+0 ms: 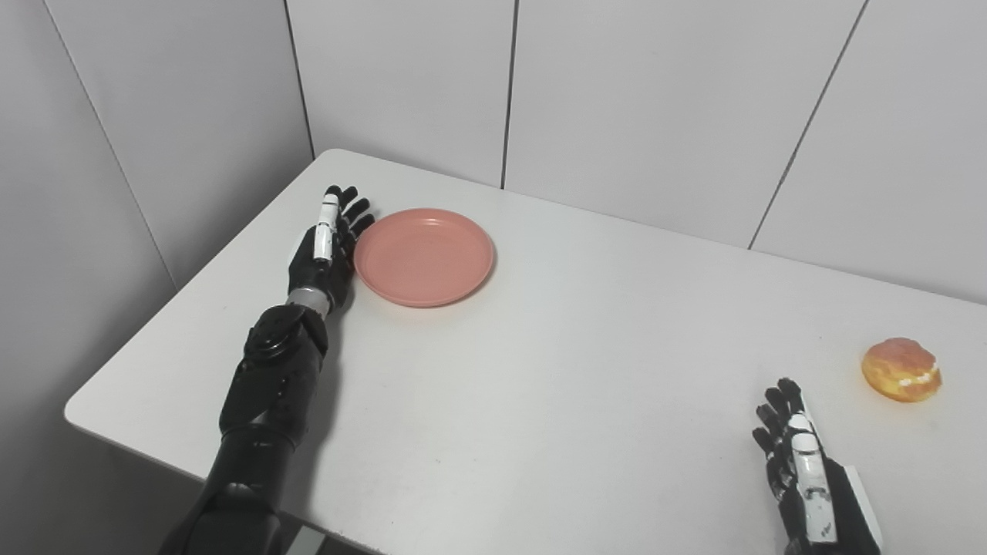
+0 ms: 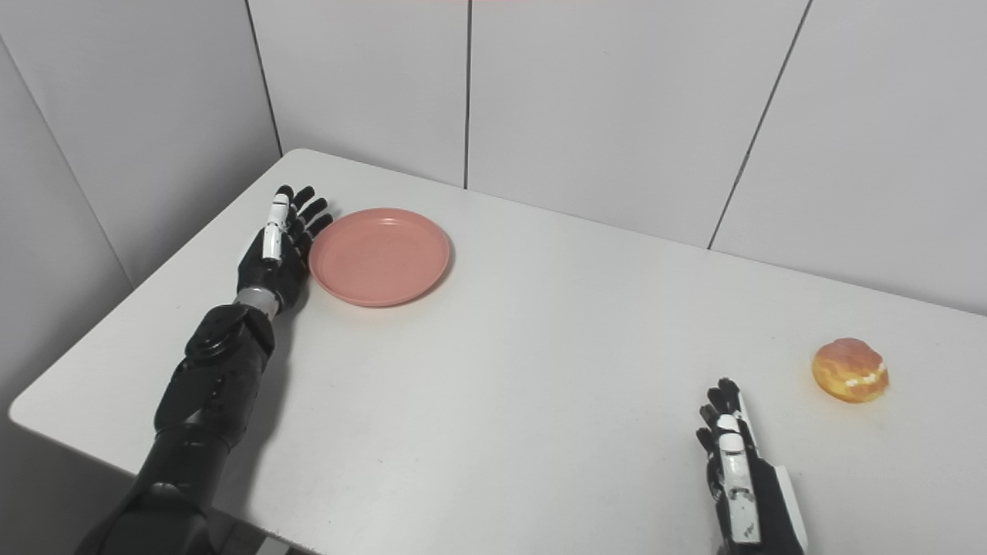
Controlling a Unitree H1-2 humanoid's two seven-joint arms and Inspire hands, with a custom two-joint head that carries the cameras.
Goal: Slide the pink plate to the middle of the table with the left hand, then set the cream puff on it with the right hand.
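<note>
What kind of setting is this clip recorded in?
Probably a lab or test cubicle: a bare white table boxed in by plain grey wall panels, holding only a pink plate and a cream puff.

A white table (image 1: pixel 540 401) with rounded corners fills most of the view. Behind it stand pale grey wall panels (image 1: pixel 640 100), divided by thin dark vertical seams, meeting at a corner on the left.

Round, shallow pink plastic plate (image 1: pixel 423 256): lies flat and upright on the white desk (image 1: pixel 540 370), toward the far-left corner, at roughly 10 o'clock from the desk's middle. Interior empty. Golden-brown round cream puff (image 1: pixel 901 370) with a white cream seam: rests on the desk near the right edge, at 3 o'clock, well apart from the plate.
</note>
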